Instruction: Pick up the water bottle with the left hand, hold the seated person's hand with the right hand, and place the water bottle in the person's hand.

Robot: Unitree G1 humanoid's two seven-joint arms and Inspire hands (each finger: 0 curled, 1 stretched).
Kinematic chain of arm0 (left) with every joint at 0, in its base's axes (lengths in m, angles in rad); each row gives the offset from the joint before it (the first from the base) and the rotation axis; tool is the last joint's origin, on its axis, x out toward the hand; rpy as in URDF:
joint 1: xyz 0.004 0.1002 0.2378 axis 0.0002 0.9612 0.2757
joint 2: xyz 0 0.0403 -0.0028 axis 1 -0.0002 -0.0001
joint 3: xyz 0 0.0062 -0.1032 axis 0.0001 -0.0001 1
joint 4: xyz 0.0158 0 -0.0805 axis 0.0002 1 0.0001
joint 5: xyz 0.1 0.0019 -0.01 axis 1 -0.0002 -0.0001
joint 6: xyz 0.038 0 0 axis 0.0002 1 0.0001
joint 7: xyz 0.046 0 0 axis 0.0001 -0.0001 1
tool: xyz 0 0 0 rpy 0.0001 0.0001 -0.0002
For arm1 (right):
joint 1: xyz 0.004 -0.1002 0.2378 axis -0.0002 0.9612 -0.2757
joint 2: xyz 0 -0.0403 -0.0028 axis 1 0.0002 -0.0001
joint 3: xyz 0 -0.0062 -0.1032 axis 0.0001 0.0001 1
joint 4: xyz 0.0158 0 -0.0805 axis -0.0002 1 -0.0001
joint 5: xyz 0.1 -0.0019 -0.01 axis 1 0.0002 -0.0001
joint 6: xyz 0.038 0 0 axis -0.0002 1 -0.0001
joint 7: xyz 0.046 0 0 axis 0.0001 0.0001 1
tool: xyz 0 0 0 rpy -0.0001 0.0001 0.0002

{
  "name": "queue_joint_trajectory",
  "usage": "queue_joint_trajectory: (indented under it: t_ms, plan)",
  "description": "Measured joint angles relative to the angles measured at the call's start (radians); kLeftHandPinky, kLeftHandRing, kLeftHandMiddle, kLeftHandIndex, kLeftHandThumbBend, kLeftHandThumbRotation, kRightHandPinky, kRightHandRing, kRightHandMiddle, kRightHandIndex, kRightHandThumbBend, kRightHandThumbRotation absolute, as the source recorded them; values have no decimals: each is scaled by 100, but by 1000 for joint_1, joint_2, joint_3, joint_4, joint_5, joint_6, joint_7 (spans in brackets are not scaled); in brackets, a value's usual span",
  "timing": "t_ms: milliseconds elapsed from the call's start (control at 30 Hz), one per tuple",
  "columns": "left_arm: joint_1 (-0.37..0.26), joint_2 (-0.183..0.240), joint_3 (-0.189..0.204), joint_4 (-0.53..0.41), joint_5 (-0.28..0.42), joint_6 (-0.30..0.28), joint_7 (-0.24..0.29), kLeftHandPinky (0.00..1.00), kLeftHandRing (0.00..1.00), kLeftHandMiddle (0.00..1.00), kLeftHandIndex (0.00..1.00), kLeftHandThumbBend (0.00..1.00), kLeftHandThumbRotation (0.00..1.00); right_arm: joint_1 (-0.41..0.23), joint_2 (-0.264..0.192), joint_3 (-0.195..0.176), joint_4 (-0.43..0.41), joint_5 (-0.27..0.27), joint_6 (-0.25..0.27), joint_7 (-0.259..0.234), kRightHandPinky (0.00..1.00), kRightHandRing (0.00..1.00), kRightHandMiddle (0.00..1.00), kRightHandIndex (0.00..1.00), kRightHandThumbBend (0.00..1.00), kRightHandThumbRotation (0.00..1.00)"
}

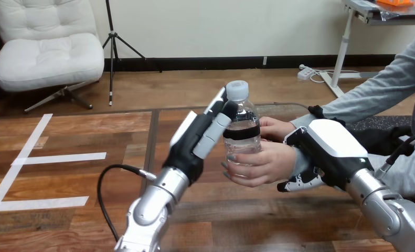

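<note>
One table point(63, 136); over it, right hand point(328, 149) curled round the person's wrist point(298, 157), left hand point(197, 139) open beside the bottle point(243, 131). Bottle upright in mid-air, long axis vertical, cap point(237, 90) up, the person's hand point(265, 163) wrapped round its lower half. Pickup and hand-hold look done; only the left hand's withdrawal seems left.
</note>
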Motion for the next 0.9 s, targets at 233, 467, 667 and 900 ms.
queue_joint_trajectory:
  t_ms: [233,467,667,900]
  plan:
    - [4,24,21,-23,-3,0,1,100,100,100,100,100,97,0,-2,0,0,0,3,1,16,20,26,27,77,0]
    - [13,56,41,-36,-19,0,0,100,100,100,100,100,98,1,-6,0,0,0,4,2,15,20,26,27,77,0]
    - [33,80,63,-56,-38,0,2,100,100,100,100,100,99,1,-8,0,0,0,4,2,16,20,26,27,77,0]
    - [57,107,85,-67,-47,-7,8,100,100,100,100,100,100,1,-10,-1,-1,0,5,2,16,20,26,27,77,0]
